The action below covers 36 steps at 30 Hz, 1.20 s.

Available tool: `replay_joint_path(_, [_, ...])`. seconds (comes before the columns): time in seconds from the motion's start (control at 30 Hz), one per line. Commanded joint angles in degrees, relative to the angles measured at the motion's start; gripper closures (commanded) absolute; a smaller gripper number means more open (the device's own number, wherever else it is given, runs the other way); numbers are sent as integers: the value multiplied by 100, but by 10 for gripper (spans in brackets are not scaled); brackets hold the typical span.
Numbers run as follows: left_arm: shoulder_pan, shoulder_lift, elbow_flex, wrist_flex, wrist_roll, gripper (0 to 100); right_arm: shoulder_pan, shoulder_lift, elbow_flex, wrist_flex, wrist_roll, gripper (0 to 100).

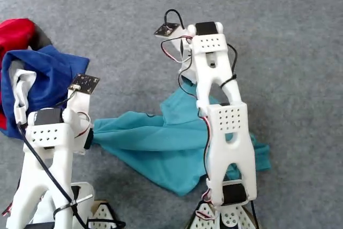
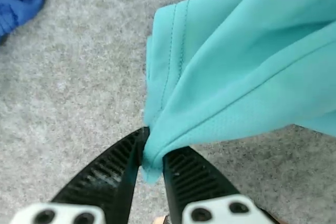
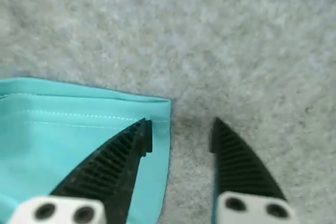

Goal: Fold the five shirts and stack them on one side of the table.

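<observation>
**Operator:** Which step am I on?

**Spotter:** You're working the teal shirt point(image 1: 155, 143), and I'd judge it an early fold. It lies rumpled on the grey table point(image 1: 289, 52), not yet squared. Your left gripper point(image 2: 152, 163) is pinching a bunched edge of it, with cloth drawn up between the jaws.

**Operator:** And my right?

**Spotter:** Your right gripper point(image 3: 181, 137) is spread at the teal shirt's hemmed corner. One finger is over the cloth and the other is over bare table just beside the hem (it grips nothing, as far as I can see).

**Operator:** So what does the next move need?

**Spotter:** I think you need to straddle that hem with the right jaws and close on the corner. Then lift both holds together, so the edge stays taut while you carry it across the body of the teal shirt. If only the left pulls, the cloth will probably drag and bunch.

**Operator:** And the rest?

**Spotter:** A blue shirt point(image 1: 48, 76) and a red shirt point(image 1: 16, 30) lie heaped and unfolded, close to the teal shirt, beyond its left-gripper end. By my reading, most of the job lies ahead of you.
</observation>
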<state>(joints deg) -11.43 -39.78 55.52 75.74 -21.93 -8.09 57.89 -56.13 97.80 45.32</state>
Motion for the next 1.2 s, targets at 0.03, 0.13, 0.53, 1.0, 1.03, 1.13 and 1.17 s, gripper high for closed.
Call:
replay_joint_path(0.03, [-57, -132, -66, -62, -26, 971, -88, -40, -224, 18, -26, 756])
replay_joint_path(0.13, [-57, -114, -66, -62, -26, 971, -97, 57, -268, 9, -18, 771])
replay_joint_path(0.53, [-57, -114, -66, -70, -26, 971, -273, 549, -277, -79, -70, 808])
replay_joint_path(1.0, [-66, -132, -66, -62, -26, 971, -114, 541, -382, -44, -316, 943])
replay_joint_path(1.03, [-66, -132, -66, -62, -26, 971, -70, 549, -453, 18, -308, 943])
replay_joint_path(1.13, [-66, -132, -154, -62, -9, 971, -18, 549, -699, 237, -290, 956])
replay_joint_path(1.17, [-66, -132, -207, -62, 79, 971, -18, 549, -778, 290, -281, 962])
